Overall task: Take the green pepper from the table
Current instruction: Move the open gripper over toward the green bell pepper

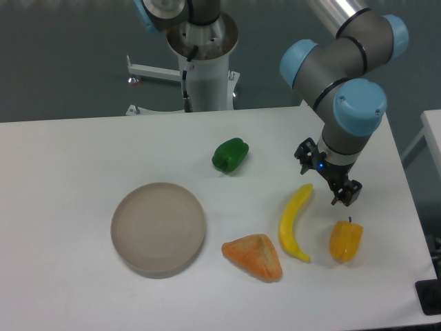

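The green pepper [230, 154] is small, glossy and dark green, and lies on the white table [83, 158] a little right of the middle. My gripper [326, 178] hangs over the right side of the table, well to the right of the pepper and apart from it. It is just above the top end of a banana. Its two dark fingers [346, 193] stand apart with nothing between them, so it is open and empty.
A yellow banana [294, 222] lies below the gripper. A yellow-orange pepper [346, 240] with a stem sits to its right. An orange wedge-shaped item [253, 256] lies at the front. A round beige plate [158, 228] is at the left front. The arm's base [204, 62] stands behind the table.
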